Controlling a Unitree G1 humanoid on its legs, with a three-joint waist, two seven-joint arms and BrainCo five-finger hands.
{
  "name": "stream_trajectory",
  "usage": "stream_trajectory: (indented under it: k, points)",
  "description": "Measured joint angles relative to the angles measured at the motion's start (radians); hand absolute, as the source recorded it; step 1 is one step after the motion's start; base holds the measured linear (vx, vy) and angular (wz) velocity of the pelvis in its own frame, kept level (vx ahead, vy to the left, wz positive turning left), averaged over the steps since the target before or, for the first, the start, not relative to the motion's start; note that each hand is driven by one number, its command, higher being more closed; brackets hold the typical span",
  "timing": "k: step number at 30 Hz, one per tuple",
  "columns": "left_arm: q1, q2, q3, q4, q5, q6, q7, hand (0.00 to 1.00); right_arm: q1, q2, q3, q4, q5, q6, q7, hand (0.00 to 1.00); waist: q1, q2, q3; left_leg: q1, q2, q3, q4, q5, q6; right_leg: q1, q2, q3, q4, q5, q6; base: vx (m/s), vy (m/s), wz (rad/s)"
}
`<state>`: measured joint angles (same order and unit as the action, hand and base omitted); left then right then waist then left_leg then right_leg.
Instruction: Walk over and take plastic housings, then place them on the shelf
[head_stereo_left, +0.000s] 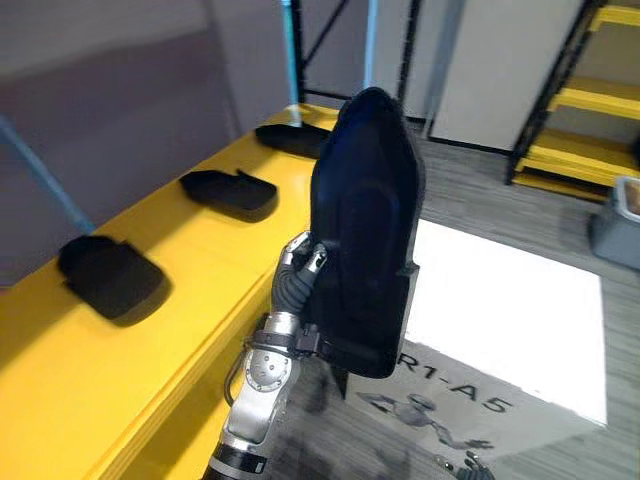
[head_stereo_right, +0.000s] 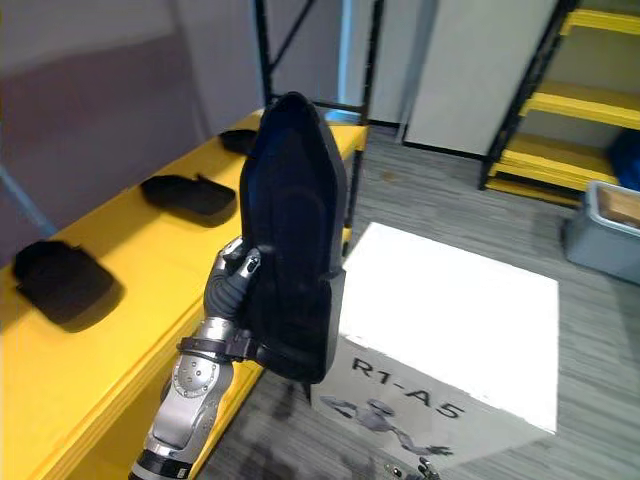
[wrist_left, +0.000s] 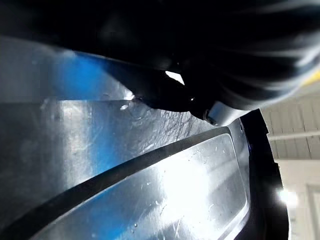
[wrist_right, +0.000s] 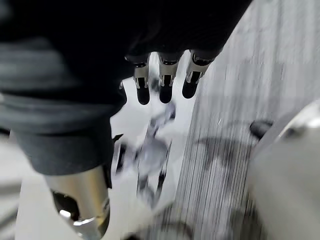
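Note:
My left hand (head_stereo_left: 300, 262) is raised beside the yellow shelf (head_stereo_left: 200, 310), its fingers curled round the edge of a large black plastic housing (head_stereo_left: 365, 220) that it holds upright. The left wrist view has the housing's glossy inner face (wrist_left: 150, 165) very close, under the hand's dark cover (wrist_left: 210, 45). Three more black housings lie in a row on the shelf top: a near one (head_stereo_left: 110, 275), a middle one (head_stereo_left: 228, 190) and a far one (head_stereo_left: 290, 138). My right hand (wrist_right: 165, 82) hangs over the grey floor with relaxed fingers and nothing in it.
A white box (head_stereo_left: 500, 310) with a printed label stands on the floor just right of the held housing. A grey bin (head_stereo_left: 620, 220) and yellow racks (head_stereo_left: 585, 100) are at the back right. Dark shelf posts (head_stereo_left: 410, 50) rise behind the shelf's far end.

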<state>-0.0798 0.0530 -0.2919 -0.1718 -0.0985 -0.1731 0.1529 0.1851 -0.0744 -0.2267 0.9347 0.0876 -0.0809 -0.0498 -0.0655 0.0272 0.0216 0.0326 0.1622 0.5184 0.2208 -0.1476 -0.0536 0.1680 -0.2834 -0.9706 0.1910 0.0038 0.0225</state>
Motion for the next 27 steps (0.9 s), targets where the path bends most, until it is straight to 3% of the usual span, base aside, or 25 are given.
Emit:
stream_trajectory:
  k: [1, 7, 8, 9, 10, 11, 13, 15, 17, 18, 19, 20, 24, 25, 27]
  points:
    - [0.001, 0.000, 0.002, -0.001, 0.000, -0.002, 0.000, 1.00, -0.002, 0.008, 0.008, 0.000, -0.001, 0.000, 0.000, 0.00, 0.004, -0.003, 0.002, -0.007, -0.001, 0.000, 0.000, 0.000, 0.000, 0.005, -0.001, -0.009, 0.000, 0.010, -0.011, -0.01, 0.150, 0.54]
    - [0.067, 0.006, 0.049, -0.057, 0.006, -0.003, -0.002, 1.00, -0.029, 0.012, 0.052, -0.017, -0.029, 0.000, 0.000, 0.00, 0.025, -0.024, 0.048, -0.034, -0.041, -0.073, -0.012, -0.005, 0.025, 0.008, -0.037, 0.007, 0.050, 0.037, 0.008, 0.00, 0.097, 0.41]
    - [0.087, 0.005, 0.057, -0.065, 0.007, -0.003, 0.002, 1.00, -0.019, 0.009, 0.051, -0.023, -0.037, 0.000, 0.001, 0.00, 0.025, -0.024, 0.057, -0.040, -0.062, -0.108, -0.014, -0.005, 0.040, -0.011, -0.073, 0.086, 0.132, 0.038, 0.004, 0.07, 0.171, 0.99]
    - [0.115, -0.003, 0.058, -0.071, 0.017, -0.004, 0.013, 1.00, -0.011, -0.005, 0.049, -0.029, -0.036, -0.001, 0.003, 0.00, 0.024, -0.020, 0.061, -0.035, -0.078, -0.159, -0.021, -0.009, 0.054, -0.076, -0.103, 0.254, 0.258, 0.029, -0.032, 0.07, 0.165, 1.07]
    - [0.123, 0.001, 0.056, -0.074, 0.026, -0.006, 0.021, 1.00, -0.006, -0.006, 0.048, -0.034, -0.037, -0.003, 0.003, 0.00, 0.020, -0.014, 0.066, -0.042, -0.076, -0.192, -0.020, -0.017, 0.065, -0.116, -0.088, 0.375, 0.308, -0.009, -0.034, 0.08, 0.033, 1.34]
    - [0.123, 0.002, 0.067, -0.073, 0.042, -0.009, 0.036, 1.00, 0.002, -0.006, 0.052, -0.048, -0.037, -0.006, 0.008, 0.00, 0.020, -0.019, 0.080, -0.058, -0.078, -0.264, -0.014, -0.022, 0.072, -0.156, 0.009, 0.577, 0.318, -0.158, -0.006, 0.08, -0.086, 1.43]
    - [0.120, -0.003, 0.083, -0.074, 0.047, -0.012, 0.070, 1.00, 0.023, -0.007, 0.052, -0.053, -0.036, -0.008, 0.013, 0.00, 0.020, -0.021, 0.104, -0.064, -0.090, -0.386, -0.011, -0.029, 0.084, -0.222, 0.163, 0.795, 0.311, -0.256, -0.015, 0.06, -0.118, 1.70]
    - [0.120, -0.005, 0.083, -0.078, 0.057, -0.012, 0.088, 1.00, 0.047, -0.010, 0.061, -0.061, -0.030, -0.007, 0.014, 0.00, 0.020, -0.020, 0.119, -0.049, -0.104, -0.507, -0.008, -0.033, 0.081, -0.296, 0.236, 0.870, 0.329, -0.259, -0.012, 0.06, -0.146, 1.76]
    - [0.121, -0.005, 0.076, -0.098, 0.066, -0.012, 0.097, 1.00, 0.062, -0.019, 0.094, -0.081, -0.022, -0.007, 0.015, 0.00, 0.020, -0.025, 0.119, -0.043, -0.107, -0.606, -0.001, -0.041, 0.067, -0.355, 0.262, 0.914, 0.322, -0.256, -0.007, 0.10, -0.239, 1.79]
    - [0.121, -0.005, 0.071, -0.120, 0.065, -0.012, 0.103, 1.00, 0.075, -0.016, 0.112, -0.104, -0.021, -0.008, 0.016, 0.00, 0.018, -0.040, 0.115, -0.052, -0.119, -0.657, 0.018, -0.051, 0.052, -0.376, 0.256, 0.942, 0.286, -0.251, -0.006, 0.13, -0.332, 2.09]
    - [0.124, -0.002, 0.067, -0.166, 0.065, -0.013, 0.104, 1.00, 0.102, -0.003, 0.136, -0.136, -0.019, -0.009, 0.019, 0.00, 0.018, -0.096, 0.104, -0.073, -0.160, -0.705, 0.065, -0.080, 0.022, -0.375, 0.207, 0.973, 0.195, -0.175, -0.004, 0.13, -0.352, 1.82]
    - [0.135, -0.019, 0.070, -0.181, 0.065, -0.027, 0.106, 1.00, 0.096, -0.002, 0.146, -0.135, -0.020, -0.007, 0.024, 0.00, 0.029, -0.095, 0.109, -0.080, -0.155, -0.729, 0.107, -0.112, 0.008, -0.369, 0.191, 0.925, 0.236, -0.169, 0.019, 0.15, -0.338, 1.54]
    - [0.168, -0.084, 0.069, -0.211, 0.063, -0.034, 0.085, 1.00, 0.081, -0.030, 0.150, -0.163, -0.015, -0.009, 0.030, 0.00, 0.031, -0.048, 0.085, -0.106, -0.047, -0.598, 0.111, -0.089, -0.015, -0.269, 0.205, 0.726, 0.163, -0.197, -0.002, 0.21, -0.240, 1.40]
    - [0.171, -0.084, 0.069, -0.211, 0.062, -0.038, 0.083, 1.00, 0.068, -0.018, 0.149, -0.171, -0.014, -0.010, 0.032, 0.00, 0.039, -0.049, 0.084, -0.086, -0.028, -0.541, 0.066, -0.061, -0.033, -0.247, 0.204, 0.703, 0.147, -0.198, -0.005, 0.15, -0.139, 0.87]
    - [0.180, -0.068, 0.070, -0.210, 0.063, -0.039, 0.082, 1.00, 0.043, -0.016, 0.147, -0.162, -0.013, -0.012, 0.032, 0.00, 0.038, -0.054, 0.077, -0.079, -0.018, -0.459, 0.033, -0.033, -0.032, -0.216, 0.197, 0.674, 0.106, -0.197, -0.006, 0.12, -0.046, 0.61]
